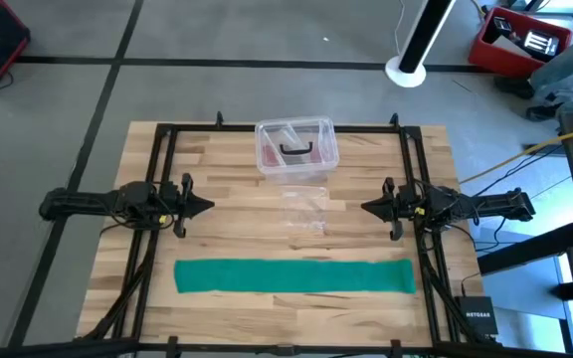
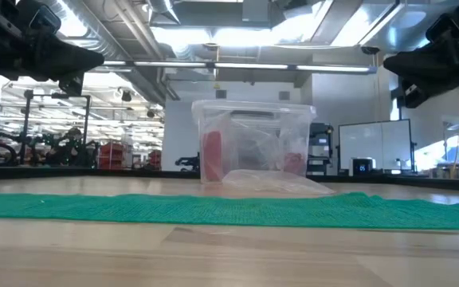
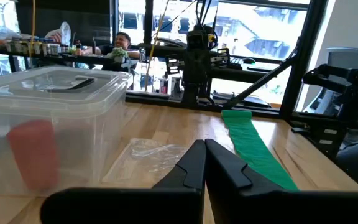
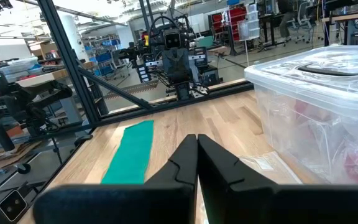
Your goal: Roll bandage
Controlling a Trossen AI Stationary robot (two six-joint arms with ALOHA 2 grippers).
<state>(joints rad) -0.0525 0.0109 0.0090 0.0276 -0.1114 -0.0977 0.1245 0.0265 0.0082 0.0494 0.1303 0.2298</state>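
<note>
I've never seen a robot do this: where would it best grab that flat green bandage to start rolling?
Probably at one short end of the bandage, coming straight down from above. It lies flat and fully stretched out across the table, so only an end edge can be pinched and turned over.

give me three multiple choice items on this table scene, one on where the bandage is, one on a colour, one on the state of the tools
1. Where does the bandage lie?
A. flat along the table's near edge, between the arms and the camera side
B. inside the clear box
C. draped over the left arm

2. What colour is the bandage?
A. white
B. teal green
C. red

3. How do the left tool and the right tool stand?
A. both wide open
B. both shut and holding nothing
C. both shut on the bandage

Answers:
1 A, the high view shows it stretched out flat, apart from the clear box.
2 B, it is green in every view.
3 B, each wrist view shows the fingers pressed together above the table, with nothing between.
</note>
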